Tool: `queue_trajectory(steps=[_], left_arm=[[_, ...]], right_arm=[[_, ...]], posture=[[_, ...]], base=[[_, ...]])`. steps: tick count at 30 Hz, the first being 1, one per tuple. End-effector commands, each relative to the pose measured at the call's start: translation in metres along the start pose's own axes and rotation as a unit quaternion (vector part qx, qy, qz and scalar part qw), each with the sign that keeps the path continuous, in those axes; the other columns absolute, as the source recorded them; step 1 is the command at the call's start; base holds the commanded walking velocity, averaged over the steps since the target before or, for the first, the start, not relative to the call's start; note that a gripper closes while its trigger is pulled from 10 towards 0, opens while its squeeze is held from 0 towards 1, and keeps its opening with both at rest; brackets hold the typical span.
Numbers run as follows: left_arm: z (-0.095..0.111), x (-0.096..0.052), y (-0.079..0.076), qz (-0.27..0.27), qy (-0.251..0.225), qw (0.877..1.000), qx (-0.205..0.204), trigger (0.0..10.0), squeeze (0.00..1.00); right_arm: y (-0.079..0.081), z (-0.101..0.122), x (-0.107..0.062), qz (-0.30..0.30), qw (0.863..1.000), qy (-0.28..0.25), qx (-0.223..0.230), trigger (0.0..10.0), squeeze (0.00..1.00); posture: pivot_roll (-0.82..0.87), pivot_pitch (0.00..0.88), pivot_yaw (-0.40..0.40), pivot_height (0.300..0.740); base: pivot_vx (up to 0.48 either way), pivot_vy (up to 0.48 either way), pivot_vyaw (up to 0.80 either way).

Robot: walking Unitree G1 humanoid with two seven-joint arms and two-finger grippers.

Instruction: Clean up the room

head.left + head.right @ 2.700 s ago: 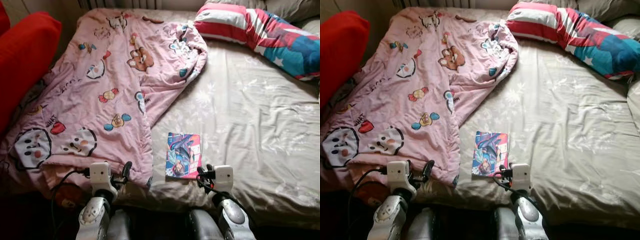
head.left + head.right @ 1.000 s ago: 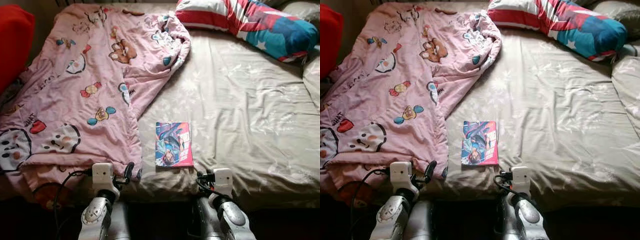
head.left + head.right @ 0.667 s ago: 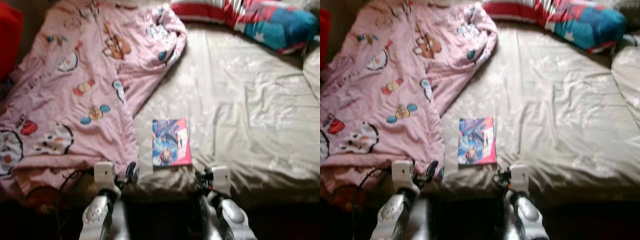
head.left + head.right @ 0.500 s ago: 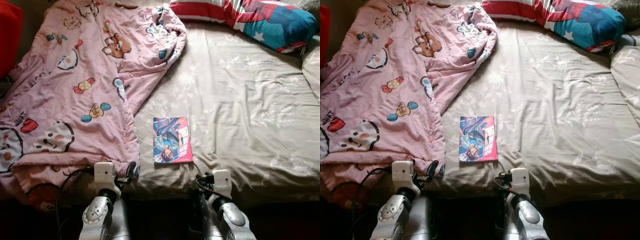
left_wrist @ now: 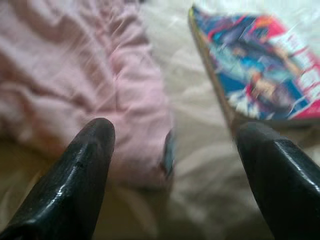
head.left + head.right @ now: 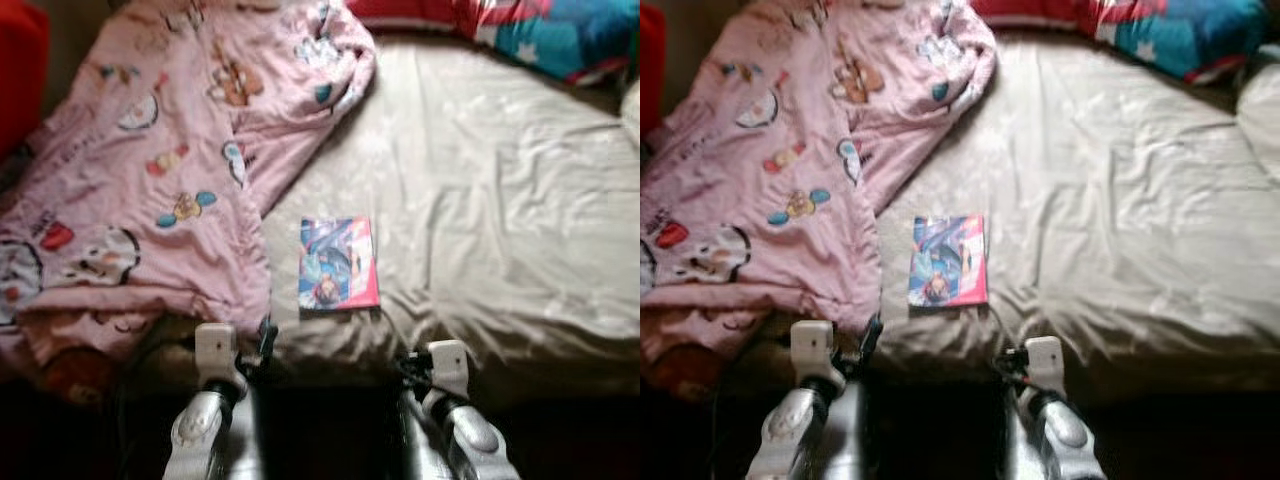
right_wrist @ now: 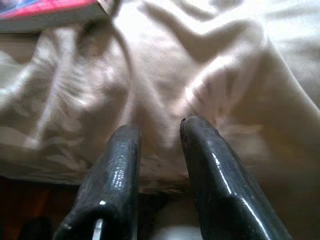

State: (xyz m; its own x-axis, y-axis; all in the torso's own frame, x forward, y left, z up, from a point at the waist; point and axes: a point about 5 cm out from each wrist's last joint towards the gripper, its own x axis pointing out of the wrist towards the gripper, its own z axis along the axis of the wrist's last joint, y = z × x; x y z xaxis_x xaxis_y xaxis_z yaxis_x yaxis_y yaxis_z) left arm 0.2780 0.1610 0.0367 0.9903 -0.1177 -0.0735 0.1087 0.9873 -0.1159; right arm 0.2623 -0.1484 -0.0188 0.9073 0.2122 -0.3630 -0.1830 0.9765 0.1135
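Observation:
A colourful illustrated book (image 6: 338, 263) lies flat on the beige bed sheet (image 6: 500, 200), close to the bed's near edge. A rumpled pink cartoon-print blanket (image 6: 170, 170) covers the left side of the bed. My left gripper (image 6: 263, 340) hovers open at the bed's edge, just short of the blanket's hem. In the left wrist view the book (image 5: 265, 75) lies beyond one fingertip and the blanket (image 5: 75, 65) beyond the other. My right gripper (image 6: 408, 365) is shut and empty, low at the bed's edge right of the book, over the wrinkled sheet (image 7: 200, 75).
A red, white and blue pillow (image 6: 560, 30) lies at the head of the bed, far right. A red cushion (image 6: 20, 70) stands at the left. Dark floor lies below the bed's near edge. The picture is blurred.
The whole picture has shifted and blurred, so the camera moved. The book and the blanket keep their places relative to each other, but both arms are now farther back from them.

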Motion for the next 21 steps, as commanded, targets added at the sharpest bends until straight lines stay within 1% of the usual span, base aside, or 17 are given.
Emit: queue_trajectory(steps=[1, 5, 6, 10, 11, 13, 15, 16, 18, 21], left_arm=[[-0.008, -0.009, 0.010, 0.017, 0.015, 1.000, 0.003, 10.0, 0.00], [-0.008, -0.008, 0.010, 0.017, 0.014, 1.000, 0.004, 10.0, 0.00], [-0.008, -0.009, 0.009, 0.017, 0.014, 1.000, 0.004, 10.0, 0.00], [-0.008, -0.009, 0.009, 0.017, 0.015, 1.000, 0.006, 10.0, 0.00], [-0.008, -0.009, 0.009, 0.017, 0.015, 1.000, 0.006, 10.0, 0.00], [-0.008, -0.009, 0.009, 0.017, 0.014, 1.000, 0.007, 10.0, 0.00], [-0.007, -0.009, 0.010, 0.018, 0.013, 1.000, 0.008, 10.0, 0.00], [-0.007, -0.009, 0.010, 0.019, 0.013, 1.000, 0.008, 10.0, 0.00], [-0.007, -0.009, 0.010, 0.020, 0.012, 1.000, 0.009, 10.0, 0.00], [-0.007, -0.009, 0.010, 0.019, 0.012, 1.000, 0.009, 10.0, 0.00]], right_arm=[[0.010, -0.007, -0.002, 0.010, 1.000, 0.006, 0.015, 10.0, 0.00], [0.009, -0.005, -0.001, 0.005, 1.000, -0.007, 0.025, 10.0, 0.00], [0.006, 0.002, 0.000, -0.007, 0.999, -0.031, 0.024, 10.0, 0.00], [0.001, 0.017, 0.002, -0.025, 0.996, -0.076, 0.024, 10.0, 0.00], [0.002, 0.024, 0.004, -0.022, 0.995, -0.092, 0.021, 10.0, 0.00], [0.003, 0.029, 0.006, -0.018, 0.994, -0.103, 0.018, 10.0, 0.00], [0.007, 0.042, 0.010, -0.015, 0.991, -0.129, 0.017, 10.0, 0.00], [0.007, 0.043, 0.011, -0.016, 0.991, -0.131, 0.017, 10.0, 0.00], [0.008, 0.052, 0.014, -0.015, 0.989, -0.146, 0.024, 10.0, 0.00], [0.009, 0.061, 0.020, -0.018, 0.988, -0.147, 0.044, 10.0, 0.00]], posture=[[-0.02, 0.243, 0.019, 0.568], [-0.02, 0.245, 0.020, 0.568], [-0.02, 0.249, 0.021, 0.568], [-0.02, 0.252, 0.022, 0.568], [-0.02, 0.253, 0.022, 0.568], [-0.02, 0.254, 0.022, 0.568], [-0.02, 0.254, 0.022, 0.568], [-0.02, 0.254, 0.022, 0.568], [-0.02, 0.255, 0.023, 0.568], [-0.01, 0.259, 0.024, 0.568]], base=[[0.000, 0.000, 0.51], [0.000, 0.000, 0.00], [0.000, 0.000, 0.00], [0.000, 0.000, 0.00], [0.000, 0.000, 0.00], [0.000, 0.000, 0.00], [0.000, 0.000, 0.00], [0.000, 0.000, 0.00], [0.000, 0.000, 0.00], [0.000, 0.000, 0.00]])
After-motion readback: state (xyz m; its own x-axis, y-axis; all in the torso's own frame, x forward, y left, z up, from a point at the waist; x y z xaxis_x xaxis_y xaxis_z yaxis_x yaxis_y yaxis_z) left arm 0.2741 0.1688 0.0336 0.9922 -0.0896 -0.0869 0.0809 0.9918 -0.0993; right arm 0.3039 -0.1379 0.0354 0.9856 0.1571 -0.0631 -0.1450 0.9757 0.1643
